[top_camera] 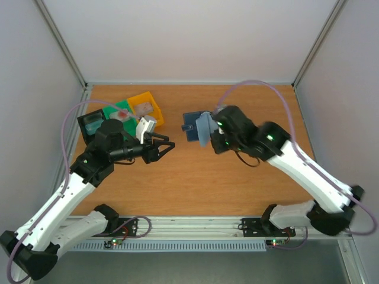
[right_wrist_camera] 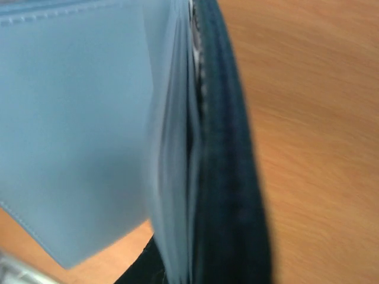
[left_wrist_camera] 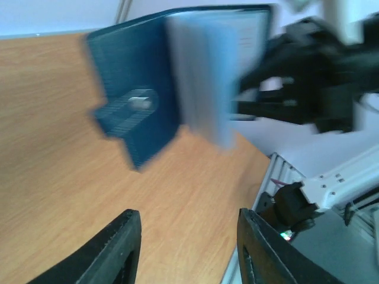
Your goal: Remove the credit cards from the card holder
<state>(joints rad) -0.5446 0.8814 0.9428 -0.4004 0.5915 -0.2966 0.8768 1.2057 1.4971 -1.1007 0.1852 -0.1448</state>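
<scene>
Right pincer [top_camera: 212, 133]: clamped on the card holder [top_camera: 192, 125], gripping the pale blue-grey inner leaf side. My fingers are almost wholly hidden behind it in the right wrist view.

Left pincer [left_wrist_camera: 188, 220]: jaws apart at a middling gap with nothing between them. It hangs over bare wood and points at the card holder from its 8 o'clock, well apart from it.

Card holder: just past counter centre, toward 12 to 1 o'clock. It is open, with the navy cover and its snap tab toward 9 o'clock and the lighter leaf swung away from it. Both wrist views are blurred. I cannot tell whether its lower edge touches the wood, or whether a card sits in the fold.

Surroundings: three bins are clustered at 10 o'clock of the counter, touching one another.
- black bin [top_camera: 83, 125], holding a teal card [top_camera: 93, 124]
- green bin [top_camera: 111, 110], holding a red card [top_camera: 122, 113]
- yellow bin [top_camera: 155, 106], holding a pale card [top_camera: 143, 109]

My left forearm crosses over the near edge of this cluster. Only the card holder lies between the two pincers.

Counter [top_camera: 177, 189]: orange-brown wood grain. An aluminium rail [top_camera: 195, 228] runs along 6 o'clock, and plain white panels close in the other three sides.
</scene>
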